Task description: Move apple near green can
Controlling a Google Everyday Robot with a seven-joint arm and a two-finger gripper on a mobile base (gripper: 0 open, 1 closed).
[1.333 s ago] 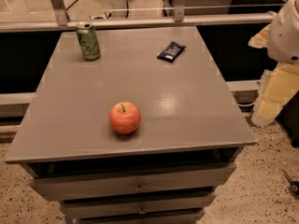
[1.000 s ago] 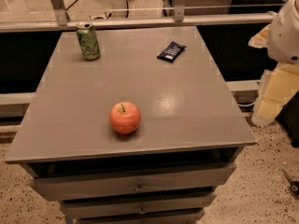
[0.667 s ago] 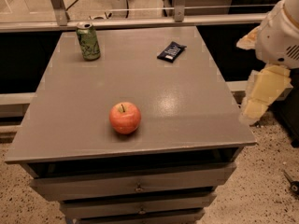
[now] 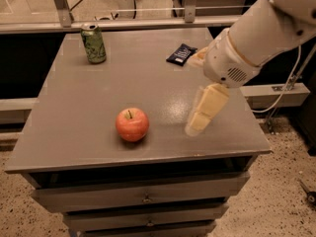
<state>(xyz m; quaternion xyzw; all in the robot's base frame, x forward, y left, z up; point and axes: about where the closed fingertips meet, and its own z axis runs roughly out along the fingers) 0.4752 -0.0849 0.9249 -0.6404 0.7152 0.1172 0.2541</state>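
The red-orange apple [image 4: 132, 124] with a short dark stem rests on the grey table [image 4: 74, 107], near its front edge and a little left of centre. The green can [image 4: 93, 43] stands upright at the table's far left corner, well apart from the apple. My gripper [image 4: 198, 121] hangs from the white arm [image 4: 261, 31] that reaches in from the upper right. It points down over the table's front right part, to the right of the apple and clear of it. It holds nothing that I can see.
A flat dark blue snack wrapper [image 4: 181, 54] lies at the far right of the table, just behind the arm. Drawers [image 4: 143, 197] sit below the tabletop. A metal rail [image 4: 123, 23] runs behind the table. The floor is speckled.
The arm has swung in from the right edge of the view to over the table's right side, closer to the apple. The apple, can and wrapper have not moved.
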